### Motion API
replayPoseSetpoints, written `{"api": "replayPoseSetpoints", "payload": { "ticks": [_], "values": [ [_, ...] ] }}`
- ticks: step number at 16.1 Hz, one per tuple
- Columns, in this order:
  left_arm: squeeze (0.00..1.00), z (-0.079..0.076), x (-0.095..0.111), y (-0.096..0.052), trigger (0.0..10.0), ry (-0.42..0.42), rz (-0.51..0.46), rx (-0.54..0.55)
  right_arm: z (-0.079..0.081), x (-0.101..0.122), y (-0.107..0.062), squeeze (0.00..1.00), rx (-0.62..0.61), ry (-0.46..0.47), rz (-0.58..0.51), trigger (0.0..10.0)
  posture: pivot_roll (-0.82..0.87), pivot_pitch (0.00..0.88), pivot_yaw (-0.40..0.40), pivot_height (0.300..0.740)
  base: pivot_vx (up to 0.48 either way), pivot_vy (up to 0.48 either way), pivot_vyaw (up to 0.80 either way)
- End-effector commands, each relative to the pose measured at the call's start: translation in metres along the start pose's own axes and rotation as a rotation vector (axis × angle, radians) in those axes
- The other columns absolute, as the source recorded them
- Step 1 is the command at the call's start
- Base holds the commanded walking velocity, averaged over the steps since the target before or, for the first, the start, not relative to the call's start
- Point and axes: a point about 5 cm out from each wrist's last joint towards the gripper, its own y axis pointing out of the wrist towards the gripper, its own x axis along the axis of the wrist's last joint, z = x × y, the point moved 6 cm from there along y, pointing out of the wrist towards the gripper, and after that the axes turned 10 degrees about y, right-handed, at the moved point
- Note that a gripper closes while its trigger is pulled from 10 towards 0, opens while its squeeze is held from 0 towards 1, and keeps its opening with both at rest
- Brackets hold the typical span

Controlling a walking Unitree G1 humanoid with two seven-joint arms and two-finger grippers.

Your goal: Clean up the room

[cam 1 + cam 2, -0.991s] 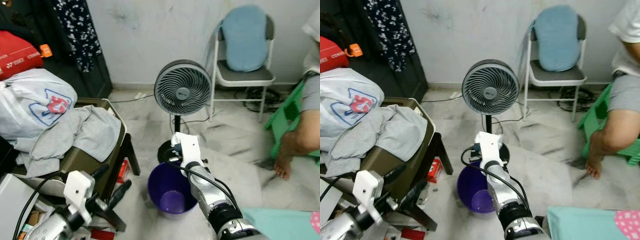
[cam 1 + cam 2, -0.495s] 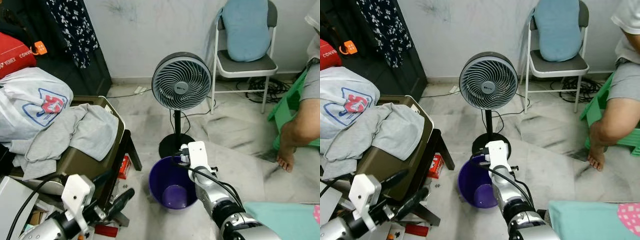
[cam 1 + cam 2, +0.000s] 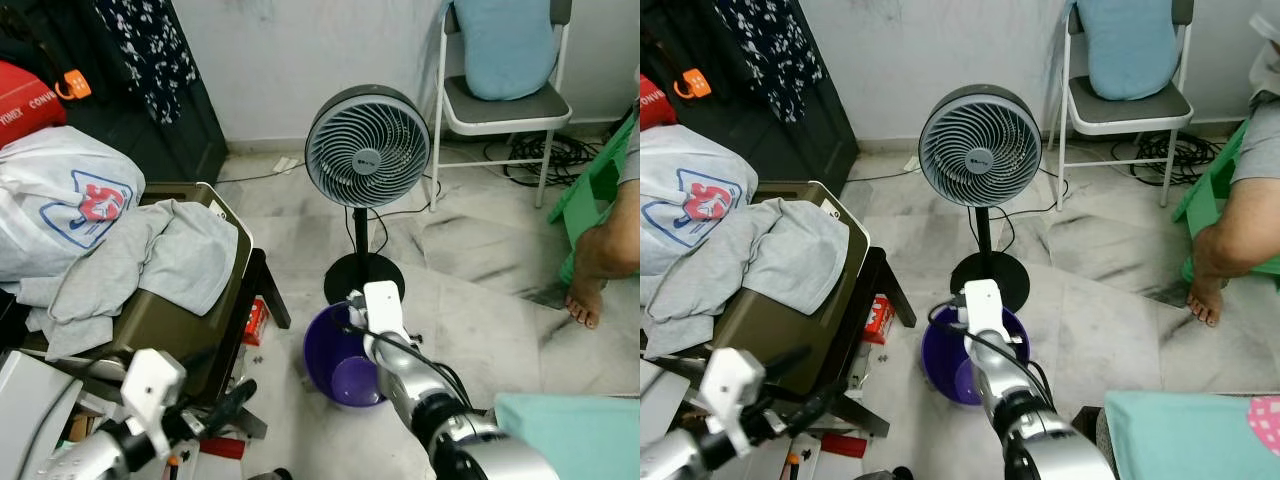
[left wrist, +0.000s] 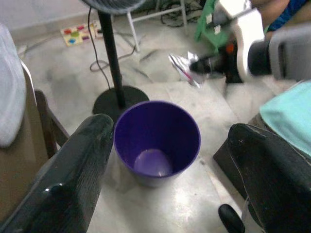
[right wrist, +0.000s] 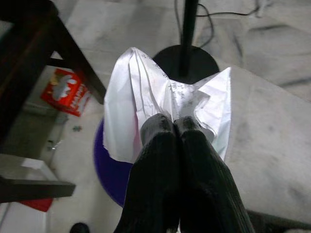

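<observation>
From the head, the right gripper [image 3: 352,303] hung over the purple bucket [image 3: 335,362] beside the standing fan [image 3: 366,148]. The left wrist view showed the left gripper [image 4: 170,170] spread wide. In the right wrist view, fingers [image 5: 160,145] pinched a crumpled wrapper [image 5: 130,97] above the bucket.

Some text is partly legible — the red bag's [image 3: 30,92] white lettering is cut off.

Pale marble floor [image 3: 480,250], grey streaks. Scuffed white wall [image 3: 300,60]. Grey standing fan [image 3: 367,146] mid-room. Folding chair [image 3: 500,100] with blue cushion [image 3: 505,45] against wall. Dark cabinet [image 3: 150,110] left, green stool [image 3: 600,190] right.
</observation>
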Motion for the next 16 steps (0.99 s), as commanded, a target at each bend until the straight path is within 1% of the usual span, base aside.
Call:
{"api": "replayPoseSetpoints", "payload": {
  "ticks": [1, 2, 3, 6, 7, 9, 10, 12, 14, 16],
  "values": [
    [0.00, -0.003, -0.014, 0.001, 10.0, 0.003, 0.035, -0.003, 0.018, 0.005, 0.000, 0.00, 0.040, 0.026, 0.011, 10.0, 0.15, 0.165, 0.142, 0.740, 0.000, 0.000, 0.00],
    [0.00, -0.011, -0.023, 0.007, 10.0, -0.006, 0.044, -0.005, 0.025, 0.013, 0.000, 0.00, 0.048, 0.024, 0.002, 10.0, 0.16, 0.168, 0.141, 0.740, 0.000, 0.000, 0.00],
    [0.00, -0.022, -0.034, 0.015, 10.0, -0.018, 0.051, -0.010, 0.029, 0.018, 0.001, 0.00, 0.050, 0.024, 0.001, 10.0, 0.16, 0.170, 0.140, 0.740, 0.000, 0.000, 0.00],
    [0.00, -0.031, -0.045, 0.023, 10.0, -0.024, 0.060, -0.007, 0.032, 0.019, 0.000, 0.00, 0.036, 0.021, 0.008, 10.0, 0.18, 0.183, 0.140, 0.740, 0.000, 0.000, 0.00],
    [0.00, -0.033, -0.046, 0.024, 10.0, -0.022, 0.058, -0.007, 0.033, 0.017, 0.000, 0.00, 0.037, 0.016, 0.012, 10.0, 0.18, 0.184, 0.140, 0.740, 0.000, 0.000, 0.00],
    [0.00, -0.030, -0.036, 0.019, 10.0, -0.009, 0.039, -0.004, 0.026, 0.006, -0.001, 0.00, 0.002, -0.038, 0.037, 10.0, 0.18, 0.192, 0.140, 0.740, 0.000, 0.000, 0.00],
    [0.00, -0.029, -0.035, 0.018, 10.0, -0.002, 0.033, 0.001, 0.012, -0.004, -0.001, 0.00, -0.047, -0.063, 0.058, 10.0, 0.19, 0.196, 0.140, 0.740, 0.000, 0.000, 0.00],
    [0.00, -0.027, -0.036, 0.015, 10.0, 0.008, 0.030, 0.016, -0.001, -0.009, -0.001, 0.00, -0.078, -0.057, 0.067, 10.0, 0.19, 0.201, 0.140, 0.740, 0.000, 0.000, 0.00],
    [0.00, -0.028, -0.036, 0.015, 10.0, 0.006, 0.034, 0.018, -0.003, -0.012, -0.001, 0.00, -0.077, -0.055, 0.074, 10.0, 0.19, 0.208, 0.140, 0.740, 0.000, 0.000, 0.00],
    [0.00, -0.029, -0.036, 0.013, 10.0, 0.003, 0.037, 0.016, -0.003, -0.008, 0.000, 0.00, -0.082, -0.063, 0.061, 10.0, 0.20, 0.218, 0.143, 0.740, 0.000, 0.000, 0.00]
  ]
}}
